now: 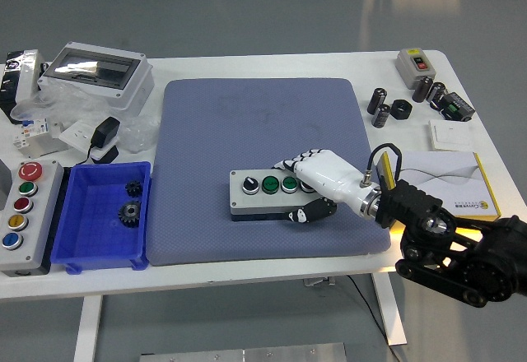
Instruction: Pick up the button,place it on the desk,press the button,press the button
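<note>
A grey button box (263,193) with a black knob and two green buttons lies on the blue-grey mat (263,123), towards its front right. My right hand (306,187) is shut on the box's right end: white fingers (288,165) lie over its far edge and the black thumb (303,212) presses its near side. The box's right end is hidden under the hand. The left arm is out of view.
A second grey button box (25,214) with red, green, yellow and blue buttons lies at the front left beside a blue bin (105,251) holding gears. An enclosure (97,74), an adapter and bags lie at the back left. Small parts and a booklet (445,181) lie at the right.
</note>
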### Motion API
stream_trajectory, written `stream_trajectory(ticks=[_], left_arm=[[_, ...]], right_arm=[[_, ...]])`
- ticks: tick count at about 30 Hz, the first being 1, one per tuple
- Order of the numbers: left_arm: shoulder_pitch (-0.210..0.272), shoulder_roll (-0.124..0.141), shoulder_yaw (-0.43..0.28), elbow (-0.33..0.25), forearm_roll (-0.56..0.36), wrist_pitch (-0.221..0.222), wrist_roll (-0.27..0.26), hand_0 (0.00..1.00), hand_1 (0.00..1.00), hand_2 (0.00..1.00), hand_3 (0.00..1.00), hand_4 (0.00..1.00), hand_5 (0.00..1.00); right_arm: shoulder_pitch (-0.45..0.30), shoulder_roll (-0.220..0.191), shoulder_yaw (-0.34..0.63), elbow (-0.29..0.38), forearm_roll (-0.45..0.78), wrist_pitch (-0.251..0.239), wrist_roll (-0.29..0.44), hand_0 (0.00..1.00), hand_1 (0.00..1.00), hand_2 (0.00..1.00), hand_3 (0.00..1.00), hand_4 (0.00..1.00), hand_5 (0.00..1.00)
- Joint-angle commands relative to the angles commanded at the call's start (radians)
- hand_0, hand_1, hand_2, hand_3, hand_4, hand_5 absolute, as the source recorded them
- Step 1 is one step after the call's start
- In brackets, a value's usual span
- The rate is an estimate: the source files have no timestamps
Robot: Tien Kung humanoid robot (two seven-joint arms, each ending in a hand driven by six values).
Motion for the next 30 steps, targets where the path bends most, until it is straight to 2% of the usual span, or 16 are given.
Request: stream_trajectory(ticks=[4, 5, 16, 17, 22, 23, 28, 30], left_arm=[[0.001, 0.0, 0.001, 0.0, 0.0, -0.001, -0.001, 0.655, 0.63, 0.62, 0.718, 0.814, 0.262], [0.001, 0.0, 0.001, 0.0, 0.001, -0.001, -0.001, 0.655, 0.631, 0.62, 0.718, 0.814, 0.263], [0.004, 0.0, 0.002, 0.0, 0.001, -0.003, -0.001, 0.655, 0.63, 0.62, 0.717, 0.815, 0.262], [0.004, 0.0, 0.001, 0.0, 0.002, -0.003, -0.001, 0.655, 0.63, 0.62, 0.714, 0.815, 0.266], [0.004, -0.001, 0.001, 0.0, 0.002, -0.004, -0.003, 0.655, 0.63, 0.62, 0.714, 0.815, 0.266], [0.004, -0.001, 0.002, 0.0, 0.001, -0.005, -0.004, 0.655, 0.63, 0.62, 0.714, 0.814, 0.265], [0.003, -0.001, 0.001, 0.0, 0.004, -0.008, -0.005, 0.655, 0.63, 0.62, 0.714, 0.814, 0.265], [0.002, -0.001, -0.002, 0.0, 0.007, -0.008, -0.005, 0.655, 0.63, 0.62, 0.714, 0.815, 0.264]], right_arm=[[0.001, -0.006, 0.001, 0.007, 0.039, 0.01, 0.005, 0.799, 0.817, 0.803, 0.817, 0.516, 0.095], [0.001, -0.007, 0.001, 0.009, 0.047, 0.012, 0.006, 0.812, 0.825, 0.813, 0.853, 0.559, 0.099], [0.003, -0.016, 0.005, 0.025, 0.101, 0.036, 0.01, 0.809, 0.82, 0.814, 0.861, 0.57, 0.088], [0.003, -0.017, 0.006, 0.026, 0.105, 0.037, 0.01, 0.807, 0.823, 0.818, 0.868, 0.61, 0.086], [0.004, -0.023, 0.011, 0.037, 0.143, 0.05, 0.011, 0.807, 0.823, 0.818, 0.868, 0.61, 0.086], [0.004, -0.023, 0.012, 0.039, 0.151, 0.054, 0.01, 0.817, 0.836, 0.836, 0.901, 0.669, 0.099], [0.006, -0.027, 0.024, 0.048, 0.183, 0.074, 0.01, 0.817, 0.836, 0.836, 0.901, 0.669, 0.099], [0.007, -0.027, 0.029, 0.05, 0.189, 0.081, 0.009, 0.828, 0.841, 0.854, 0.93, 0.708, 0.114]])
